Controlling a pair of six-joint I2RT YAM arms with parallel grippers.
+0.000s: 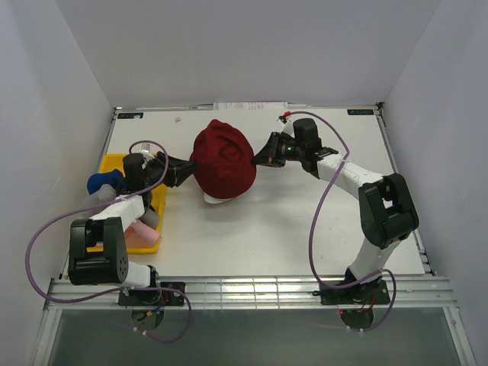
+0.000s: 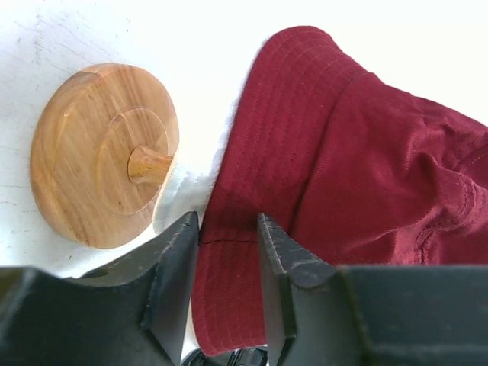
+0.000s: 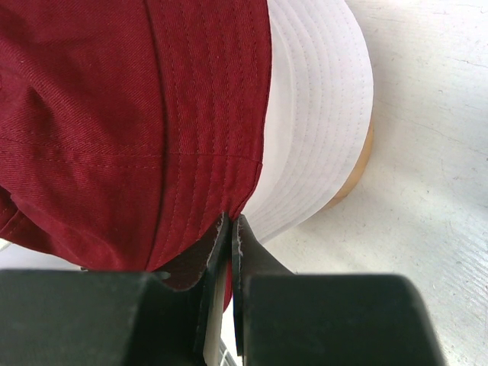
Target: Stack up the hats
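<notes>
- Yellow tray (image 1: 114,162) at the far left holds other small things: a blue one (image 1: 101,182) at the back, a pink one (image 1: 143,231) at the front. The left arm covers the middle of the pile, so the count there is unclear.
- Left claw (image 2: 226,229): jaws apart, with the brim lying flat in the gap. It looks released, not pinching.
- Wooden stand (image 2: 91,152): only its base shows; its top is buried under the hats.
- Red hat (image 1: 223,158) sits mid-table on the stand, draped over a white hat (image 3: 320,130).
- Judgement: the red hat is light, limp cloth that sags and creases, with no breakage risk. The stitched brim is the firmest place to hold, and opposite edges keep it spread.
- Right claw (image 3: 232,225): clenched on the red brim edge. The white brim is just beside it and looks free, but the contact is partly hidden.
</notes>
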